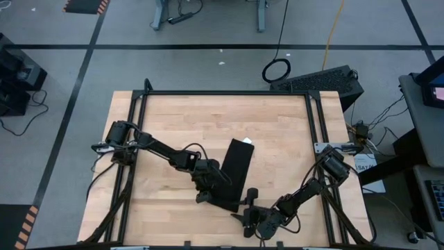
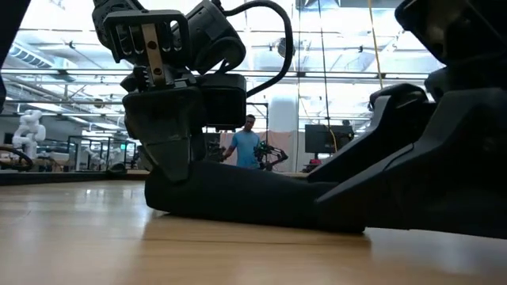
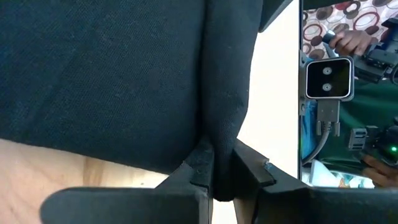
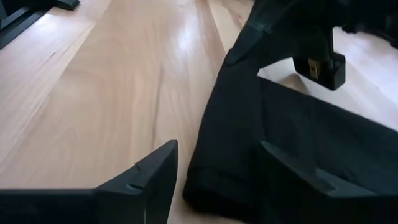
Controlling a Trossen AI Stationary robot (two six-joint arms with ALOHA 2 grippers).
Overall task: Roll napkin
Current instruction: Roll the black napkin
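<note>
The black napkin (image 1: 236, 170) lies as a long folded strip on the wooden table (image 1: 173, 125). Its white tag (image 1: 248, 142) is at the far end. My left gripper (image 1: 208, 191) is at the strip's left long edge, toward the near end, and is shut on the cloth (image 3: 214, 177). My right gripper (image 1: 248, 207) is low at the strip's near end and open. In the right wrist view its fingers (image 4: 149, 180) stand on either side of the napkin's near corner (image 4: 214, 186). My left gripper pinches a raised fold of the napkin (image 3: 219, 140) between its two fingers, at the left long edge near the near end. It comes from the table's left, slanting down. The rest of the cloth lies flat on the table (image 2: 253, 198). My right gripper: whether its fingers touch the cloth I cannot tell.
A black frame (image 1: 229, 92) runs around the tabletop. Bare wood lies to the left of the napkin and at the far side (image 1: 194, 118). A person (image 2: 247, 146) stands far off in the room behind the table.
</note>
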